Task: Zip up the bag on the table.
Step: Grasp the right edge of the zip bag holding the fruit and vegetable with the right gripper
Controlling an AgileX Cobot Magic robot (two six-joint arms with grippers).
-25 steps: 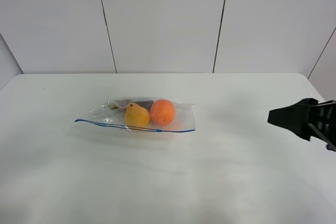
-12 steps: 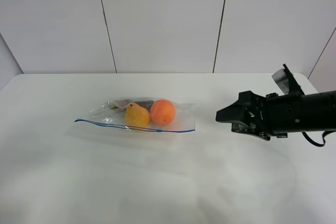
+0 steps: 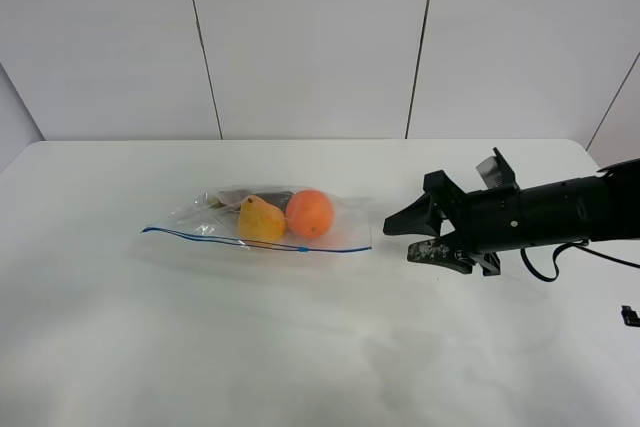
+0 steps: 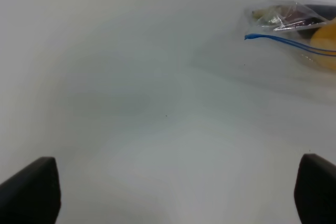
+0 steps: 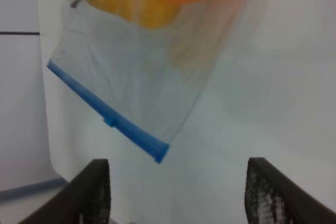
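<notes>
Now we see the bag (image 3: 262, 219) lying flat on the table (image 3: 300, 347), a little left of the middle of the exterior high frame, with its blue zip strip (image 3: 255, 241) along the edge nearer the camera. Through the clear plastic an orange (image 3: 310, 213) sits against a yellow pear (image 3: 261, 220), and behind them is something dark that we cannot make out. We cannot tell whether the strip is sealed. At centre right of that frame the right gripper (image 3: 402, 239) hangs low over the table, its arm stretching off to the right edge. Its fingers are spread and point at the bag's right end, near it but not touching. In the right wrist view the strip's end corner lies between those parted fingers and just beyond them. The left gripper (image 4: 173, 198) also has its fingers wide apart over bare table, holding nothing, with the bag's other corner well ahead of it.
</notes>
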